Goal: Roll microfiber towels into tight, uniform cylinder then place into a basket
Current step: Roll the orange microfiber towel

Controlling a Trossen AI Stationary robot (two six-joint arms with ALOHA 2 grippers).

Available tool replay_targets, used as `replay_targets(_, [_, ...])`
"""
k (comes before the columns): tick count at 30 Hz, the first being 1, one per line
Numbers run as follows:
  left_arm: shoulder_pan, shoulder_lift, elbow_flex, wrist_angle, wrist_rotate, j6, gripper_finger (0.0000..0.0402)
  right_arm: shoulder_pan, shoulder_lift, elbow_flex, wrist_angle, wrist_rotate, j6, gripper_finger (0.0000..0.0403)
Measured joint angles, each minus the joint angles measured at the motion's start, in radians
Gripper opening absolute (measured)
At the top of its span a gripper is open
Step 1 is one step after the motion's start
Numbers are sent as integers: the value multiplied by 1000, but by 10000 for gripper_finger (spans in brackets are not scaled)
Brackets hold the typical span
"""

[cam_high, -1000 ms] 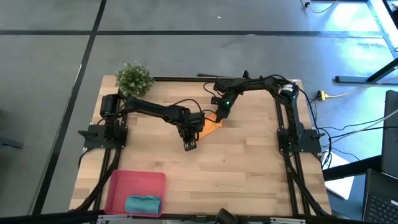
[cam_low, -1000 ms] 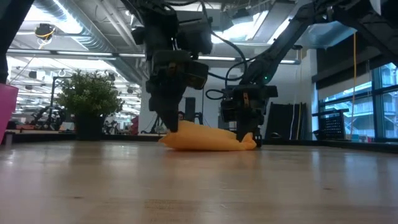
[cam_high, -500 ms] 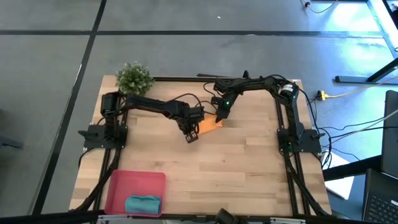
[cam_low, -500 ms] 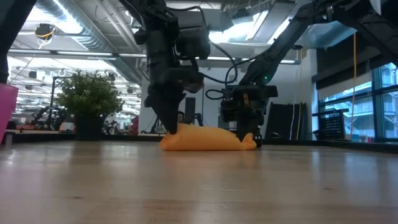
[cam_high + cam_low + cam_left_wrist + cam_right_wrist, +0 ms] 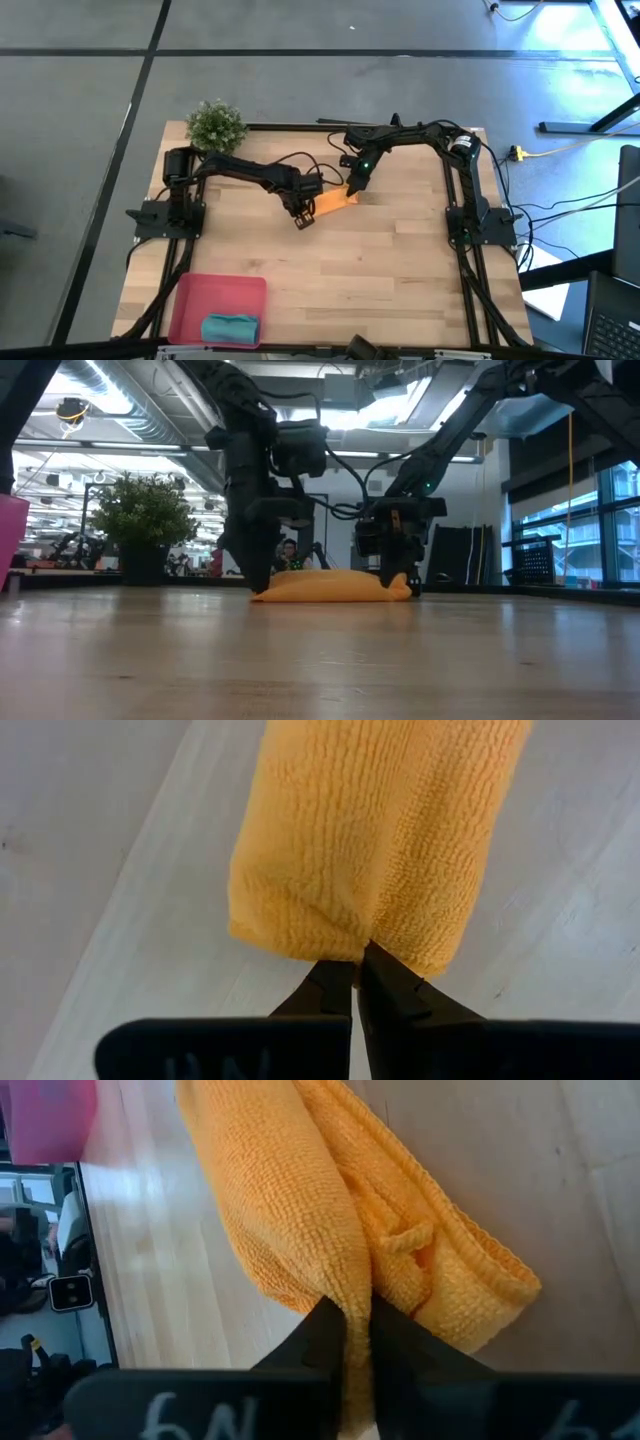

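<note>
The orange towel (image 5: 336, 198) lies on the table's far middle as a loose roll, also seen in the low view (image 5: 330, 585). My left gripper (image 5: 302, 213) is shut on its left end. My right gripper (image 5: 353, 190) is shut on its right end. The teal towel (image 5: 230, 327) lies rolled inside the red-pink basket (image 5: 200, 292) at the near left corner. My left gripper pinches the rim of the roll's left end (image 5: 350, 946) between its two fingers, which come nearly straight down. The roll lies on the table (image 5: 262, 590). My right gripper pinches a fold at the roll's right end (image 5: 345, 1302) between its two fingers, coming from above. Several layers show beside the fingers (image 5: 430, 1270). That end rests on the table (image 5: 400, 586).
A small green potted plant (image 5: 215, 125) stands at the far left corner. The black frame rails (image 5: 460, 215) run along the table's sides. Bare wood lies between the towel and the near edge (image 5: 380, 290).
My left gripper has gone toward the far edge and down to the table with the towel's left end. That end, raised before, now lies low, and the towel is a narrower, more even roll. The right end has stayed where it was.
</note>
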Motion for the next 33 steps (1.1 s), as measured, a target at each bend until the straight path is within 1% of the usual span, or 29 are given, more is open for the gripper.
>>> replay_targets(3, [0, -3, -17, 29, 0, 0, 0, 0, 0, 0, 6, -1, 19, 55])
replay_targets(11, [0, -3, -20, 35, 0, 1, 0, 0, 0, 0, 17, -14, 25, 126])
replay_targets(15, [0, -3, -20, 37, 0, 5, 0, -2, 0, 12, 12, -23, 50, 148])
replay_targets(19, [0, -2, -20, 38, 0, 6, 0, -23, 0, 32, -20, -76, 31, 153])
replay_targets(20, [0, -2, -20, 38, 0, 6, 0, -28, -5, 36, -19, -74, 25, 153])
replay_targets(27, [0, -2, -20, 38, -1, 4, 0, -58, -85, 53, -14, 4, 14, 149])
replay_targets(33, [0, -1, -21, 38, 0, 2, 0, -72, -156, 45, -9, 14, -40, 149])
